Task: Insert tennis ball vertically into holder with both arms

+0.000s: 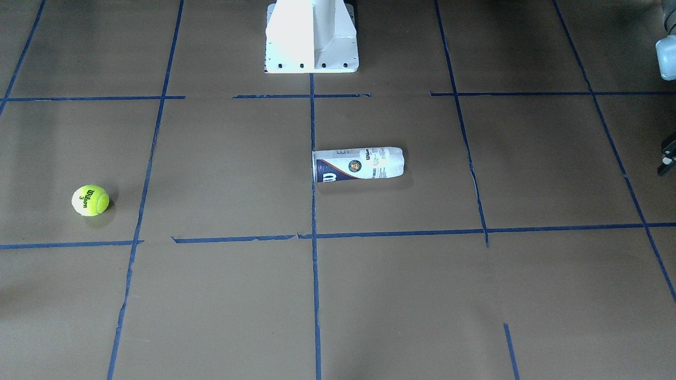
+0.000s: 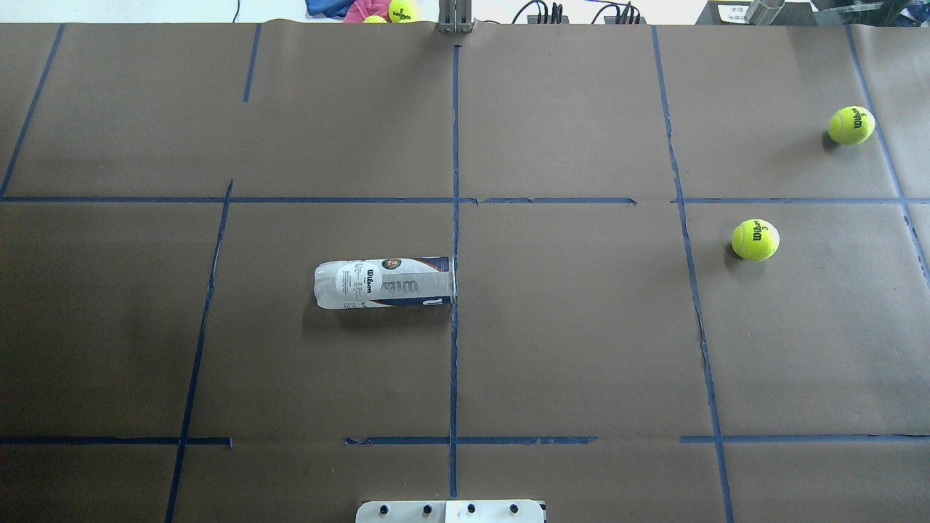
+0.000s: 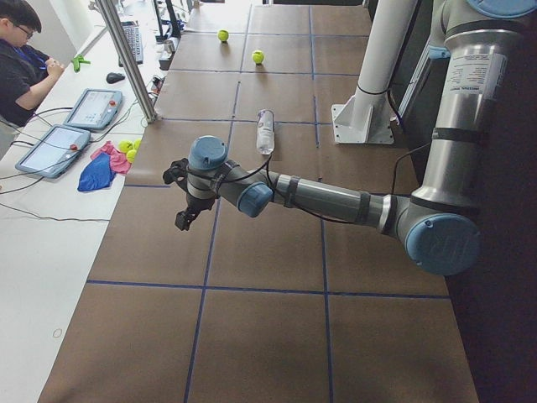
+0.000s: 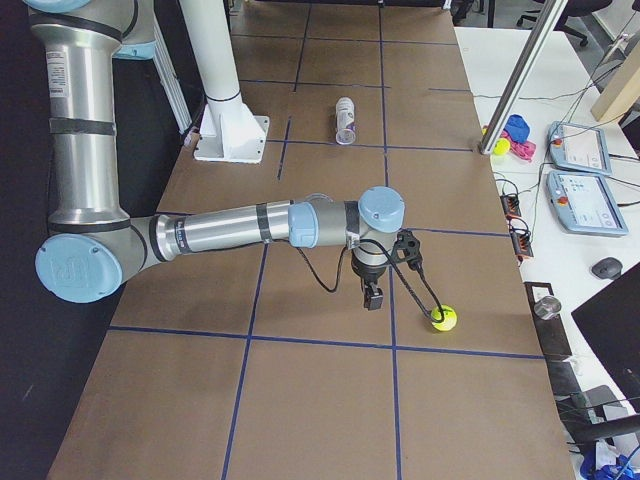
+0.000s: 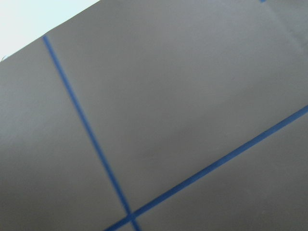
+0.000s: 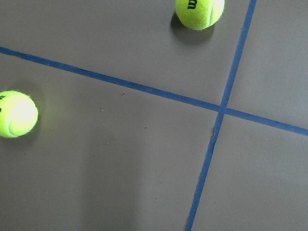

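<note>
The right gripper (image 4: 374, 298) hangs fingers-down over the table (image 2: 581, 327); whether its fingers are parted or closed cannot be told. Just beside it, on the side away from the robot's base, the second tennis ball (image 4: 444, 318) lies on the table, apart from the fingers. The tennis ball (image 2: 755, 240) rests across a tape line (image 6: 120, 84) from that one, nearer the base. Well off toward the robot's left, the holder (image 2: 385, 282) lies on its side, open mouth turned toward the right gripper. Farthest off, the left gripper (image 3: 182, 221) hangs well apart from the holder, and its grip cannot be told.
</note>
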